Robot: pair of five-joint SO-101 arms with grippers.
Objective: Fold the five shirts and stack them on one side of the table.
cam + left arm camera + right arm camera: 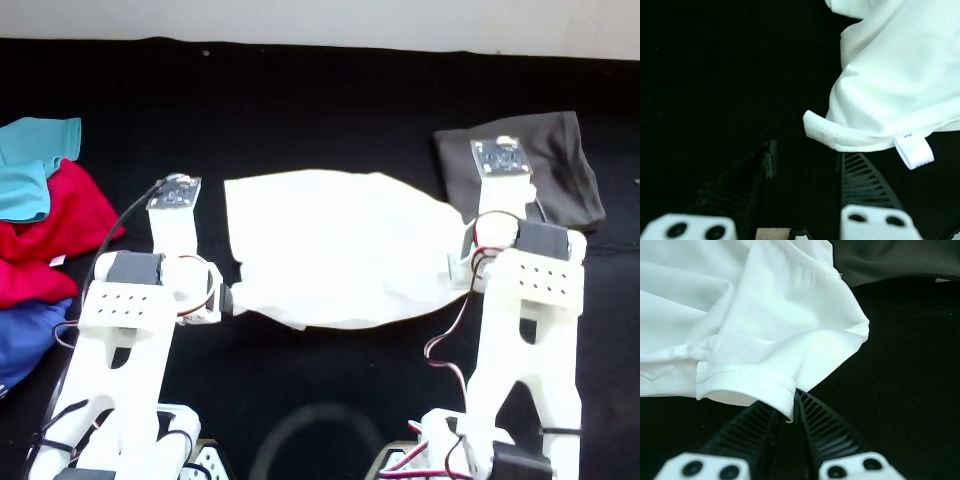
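Folding the white shirt (335, 250), centre of the surface (330, 100). My right hand (789, 409) is clamped on its hem; left hand (805, 150) is released beside the other corner. Next I'd pinch that corner.

Thin smooth matt cloth, stitched hem: white shirt (330, 245). Matt cloth: grey shirt (565, 170). Black matt fabric over tabletop (300, 100). Ribbed black plastic, smooth white plastic housings: left tool (807, 156), right tool (790, 412).

A black-covered table (330, 100) stands before a pale wall (400, 20).
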